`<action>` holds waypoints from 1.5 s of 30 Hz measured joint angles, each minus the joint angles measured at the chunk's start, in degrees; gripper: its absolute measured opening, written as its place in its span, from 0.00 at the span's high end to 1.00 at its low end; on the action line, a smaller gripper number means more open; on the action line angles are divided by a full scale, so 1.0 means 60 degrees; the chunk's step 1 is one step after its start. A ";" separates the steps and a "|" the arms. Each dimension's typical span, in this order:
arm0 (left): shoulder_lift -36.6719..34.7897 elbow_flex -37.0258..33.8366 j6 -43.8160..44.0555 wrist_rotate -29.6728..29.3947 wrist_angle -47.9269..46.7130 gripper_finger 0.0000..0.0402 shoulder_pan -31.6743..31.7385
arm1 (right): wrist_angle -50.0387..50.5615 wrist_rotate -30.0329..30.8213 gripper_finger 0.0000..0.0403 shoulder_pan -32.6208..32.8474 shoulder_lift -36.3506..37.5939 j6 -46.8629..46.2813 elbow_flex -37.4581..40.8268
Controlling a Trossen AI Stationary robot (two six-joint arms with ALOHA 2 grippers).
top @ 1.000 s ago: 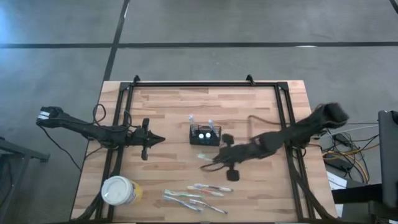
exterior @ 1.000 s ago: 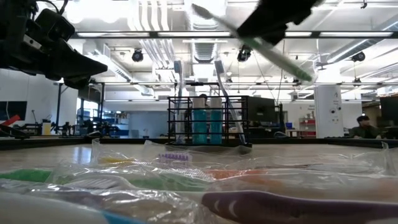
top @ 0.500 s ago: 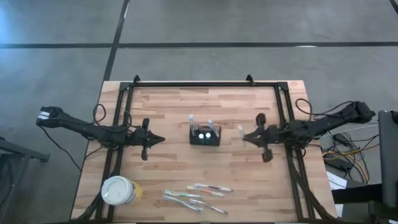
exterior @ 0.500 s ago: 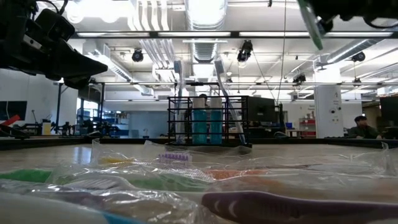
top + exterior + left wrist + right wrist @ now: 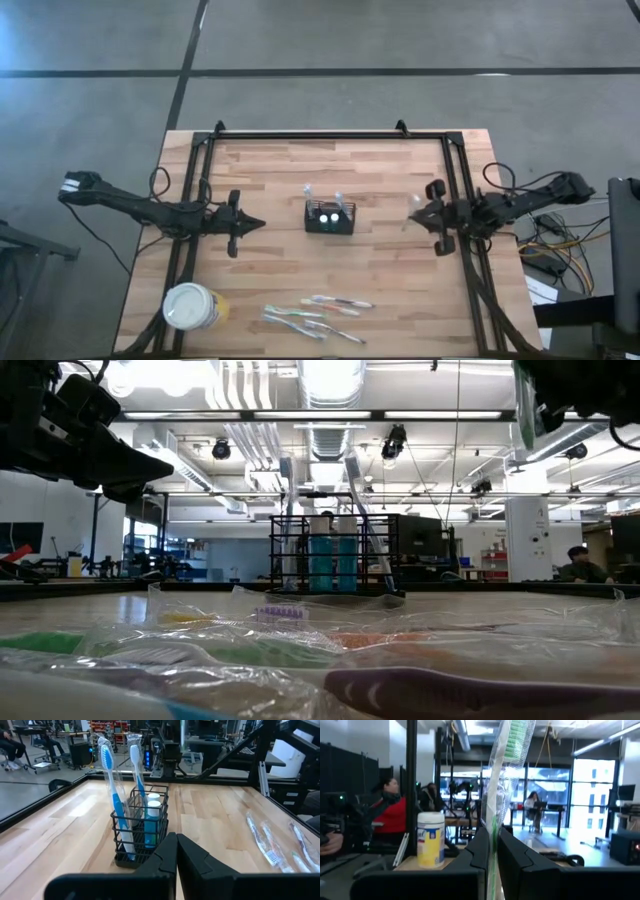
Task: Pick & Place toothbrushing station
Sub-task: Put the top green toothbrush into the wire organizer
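Wooden butcher-block table, pale planks, with a black metal frame running along its far edge and down both sides; grey concrete floor around it, crossed by dark seams. Across the table the room is an open lab: bright ceiling strip lights, ducts, shelving, and a seated person far off at the right of the low view.

Toothbrushing station, the black mesh caddy, stands upright near the middle of the table. Two blue toothbrushes stand in it, with two blue tubes with white caps beside them.

My left gripper hangs over the table to the left of the caddy, tip aimed at it, fingers pressed together on nothing.

My right gripper is at the right side of the table, close to the frame rail, raised above the surface. Its fingers are clamped on a wrapped toothbrush with a green head, in clear plastic, standing roughly upright.

Near edge: round white tub with a yellow label at the left corner, and a loose scatter of wrapped toothbrushes lying flat beside it, probably four or so; the plastic glare makes the count unsure
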State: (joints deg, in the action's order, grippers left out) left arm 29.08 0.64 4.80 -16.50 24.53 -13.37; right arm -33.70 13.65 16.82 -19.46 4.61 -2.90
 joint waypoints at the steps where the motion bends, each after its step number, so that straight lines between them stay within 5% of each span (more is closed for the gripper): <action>1: 0.0000 0.0000 0.0011 0.0001 -0.0010 0.98 0.0000 | -0.0192 0.0000 0.96 0.0000 0.0112 0.0021 0.0154; 10: -0.0004 0.0000 0.0005 -0.0050 -0.0013 0.98 0.0000 | -0.0485 0.0276 0.96 0.0004 0.0588 0.0012 0.0402; 17: -0.0004 0.0000 -0.0026 -0.0309 -0.0017 0.98 0.0004 | -0.0615 0.1155 0.96 0.0000 -0.0346 -0.0026 -0.0202; 27: -0.0004 0.0000 -0.0018 -0.0334 -0.0017 0.98 0.0004 | -0.1111 0.1785 0.96 -0.0007 -0.3604 0.0654 -0.1956; 37: -0.0003 0.0000 0.0000 -0.0338 -0.0101 0.98 0.0003 | -0.5064 0.1278 0.96 -0.0057 -0.7604 0.2171 -0.3337; 45: 0.0000 -0.0004 0.0040 -0.0338 -0.0279 0.98 0.0000 | -0.6803 0.1148 0.96 -0.0740 -1.0067 0.1371 -0.3369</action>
State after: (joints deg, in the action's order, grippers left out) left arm 29.08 0.62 5.04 -18.52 22.85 -13.37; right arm -74.52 20.54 12.38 -79.86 12.83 -23.11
